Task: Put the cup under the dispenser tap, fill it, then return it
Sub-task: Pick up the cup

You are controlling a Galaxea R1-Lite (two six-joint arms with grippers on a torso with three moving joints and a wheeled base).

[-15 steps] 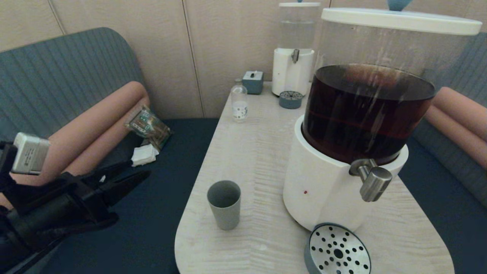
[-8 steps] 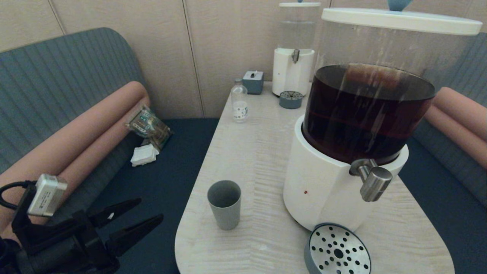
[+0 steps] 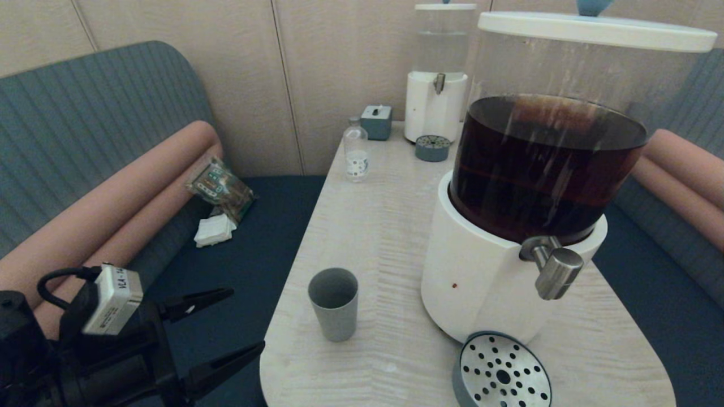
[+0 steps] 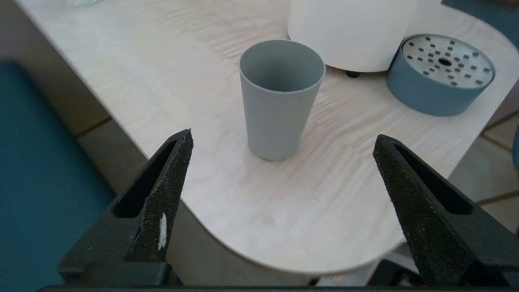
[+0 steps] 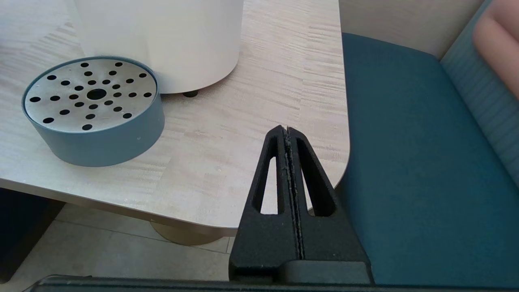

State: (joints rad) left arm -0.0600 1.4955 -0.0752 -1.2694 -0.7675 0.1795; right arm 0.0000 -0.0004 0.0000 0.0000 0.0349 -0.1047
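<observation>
beside the table's left edge, left claw [image 3: 243, 322] wide open, empty, facing cup [image 3: 333, 303], right claw [image 5: 287, 132] shut, wrist view only

A small clear bottle [image 3: 356, 154] stands near a second dispenser [image 3: 436, 76].

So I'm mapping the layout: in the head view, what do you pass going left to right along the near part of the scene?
Left end effector → cup → drip tray, with the dispenser tap a little farther right.
</observation>
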